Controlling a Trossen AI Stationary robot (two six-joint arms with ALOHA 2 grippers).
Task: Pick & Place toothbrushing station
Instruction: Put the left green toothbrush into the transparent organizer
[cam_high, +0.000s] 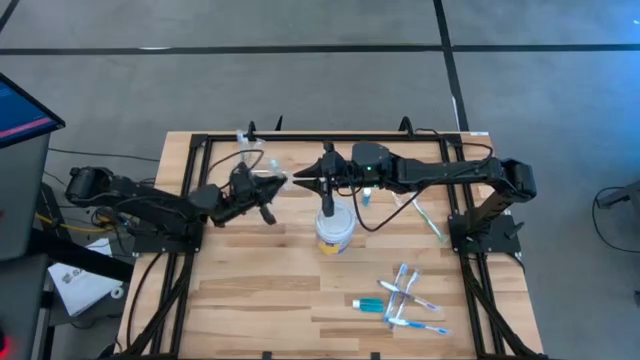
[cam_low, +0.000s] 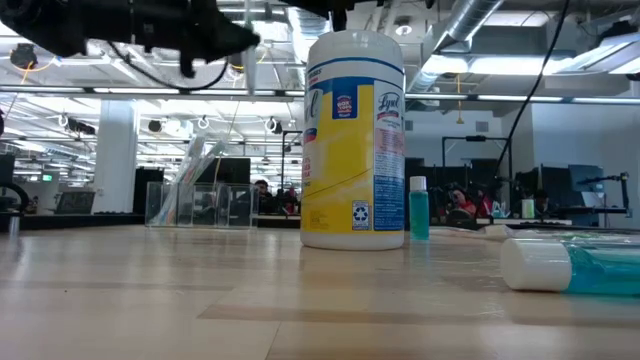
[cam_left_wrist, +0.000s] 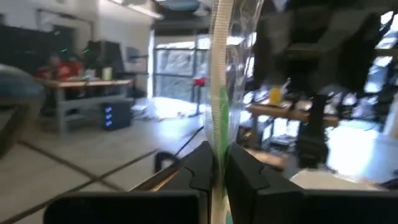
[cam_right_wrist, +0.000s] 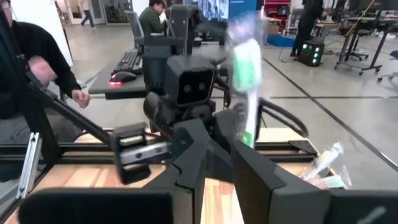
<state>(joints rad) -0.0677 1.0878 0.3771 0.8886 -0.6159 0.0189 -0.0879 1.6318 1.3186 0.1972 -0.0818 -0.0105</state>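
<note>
A toothbrush in a clear wrapper (cam_left_wrist: 219, 93), white and green, hangs in the air between my two grippers, above the table's far middle. My left gripper (cam_high: 272, 186) comes from the left and is shut on it. My right gripper (cam_right_wrist: 221, 146) comes from the right, and its fingers stand a little apart with the same toothbrush (cam_right_wrist: 247, 74) beyond their tips. The toothbrushing station (cam_low: 200, 200), a see-through stand with narrow cups, stands on its base at the table's far left (cam_high: 250, 148). My left gripper pinches the wrapped toothbrush's handle (cam_left_wrist: 217, 140) between its two fingers, which lie about level and come from the table's left. The toothbrush is lifted clear of the table and runs on past the fingertips. My right gripper has nothing between its fingers; the toothbrush's handle (cam_right_wrist: 244, 134) is out past their tips.
A yellow-banded wipes tub (cam_high: 335, 230) stands just near of the grippers. A small teal bottle (cam_low: 418, 207) is beside it, and another wrapped toothbrush (cam_high: 428, 218) lies toward the right. Several toothbrushes and a tube (cam_high: 405, 303) lie near right. A person sits beyond the table (cam_right_wrist: 31, 74).
</note>
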